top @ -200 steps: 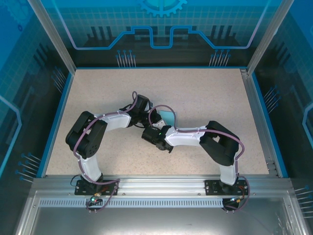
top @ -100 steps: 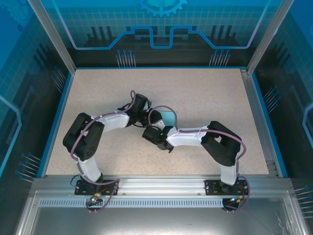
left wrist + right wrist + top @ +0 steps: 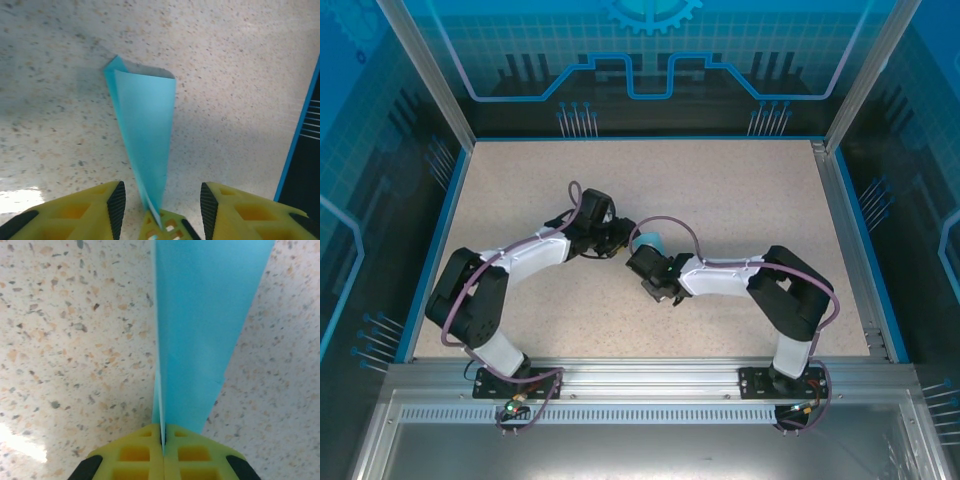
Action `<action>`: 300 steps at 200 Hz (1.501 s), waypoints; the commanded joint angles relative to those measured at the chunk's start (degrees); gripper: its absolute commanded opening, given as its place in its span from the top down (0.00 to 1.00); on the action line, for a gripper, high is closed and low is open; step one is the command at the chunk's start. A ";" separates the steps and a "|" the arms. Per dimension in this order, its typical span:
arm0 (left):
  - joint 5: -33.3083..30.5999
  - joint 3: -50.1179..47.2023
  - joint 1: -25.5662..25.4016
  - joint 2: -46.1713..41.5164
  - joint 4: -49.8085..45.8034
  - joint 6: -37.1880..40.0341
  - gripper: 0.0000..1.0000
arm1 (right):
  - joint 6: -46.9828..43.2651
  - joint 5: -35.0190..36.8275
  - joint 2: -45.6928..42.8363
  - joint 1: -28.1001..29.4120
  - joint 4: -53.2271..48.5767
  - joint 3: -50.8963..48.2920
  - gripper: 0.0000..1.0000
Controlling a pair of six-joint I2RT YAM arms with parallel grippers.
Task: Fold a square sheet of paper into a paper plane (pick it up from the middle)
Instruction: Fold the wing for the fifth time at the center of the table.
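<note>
Since the paper plane runs lengthwise away from both sets of jaws, its long axis governs the next fold.

Table: speckled beige, flat, matt.

Paper plane: thin light-blue paper, a narrow creased taper near the table centre, with the wide end farthest from the jaws.

Right gripper: clenched on the narrow end.

Left gripper: jaws released, straddling that same tip, apparently without contact.
</note>
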 commanded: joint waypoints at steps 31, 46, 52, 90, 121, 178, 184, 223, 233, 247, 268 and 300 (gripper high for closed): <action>0.79 0.00 0.31 1.12 -1.32 0.13 0.51 | -3.46 -5.30 -0.34 -1.39 2.91 -1.10 0.98; 2.15 0.88 0.30 2.39 -1.38 0.43 0.49 | -3.49 -6.35 -0.97 -1.42 4.91 -2.21 0.97; 2.48 1.13 0.29 2.82 -1.33 0.57 0.48 | -3.55 -6.47 -0.97 -1.41 5.00 -2.26 0.97; 4.23 3.31 0.32 5.44 -2.68 1.17 0.44 | -3.44 -5.85 -1.17 -1.51 5.52 -3.28 0.95; 5.04 4.32 0.30 7.29 -3.90 1.53 0.44 | -2.53 -7.20 -1.24 -1.81 6.65 -4.26 0.94; 5.99 9.07 0.28 11.67 -9.46 3.28 0.58 | -2.25 -8.49 -1.13 -2.07 7.16 -4.36 0.91; 5.88 9.42 0.32 11.75 -10.05 3.49 0.59 | -2.24 -8.64 -1.17 -2.06 7.14 -4.36 0.90; 5.27 9.36 0.63 11.72 -10.80 3.50 0.76 | -1.19 -8.20 -1.32 -2.07 5.86 -4.06 0.85; 5.26 9.30 0.70 11.65 -10.88 3.43 0.81 | -0.88 -8.29 -1.38 -2.06 5.43 -4.08 0.84; 5.09 9.33 0.75 11.56 -10.99 3.40 0.85 | -0.49 -8.20 -1.65 -2.13 5.27 -4.19 0.83; 4.92 9.52 0.79 11.58 -11.44 3.29 0.89 | -0.04 -7.72 -2.12 -2.06 5.40 -4.38 0.86; 4.03 8.86 0.94 10.12 -11.24 3.23 0.78 | 0.22 -11.32 -3.52 -3.04 5.81 -3.93 0.95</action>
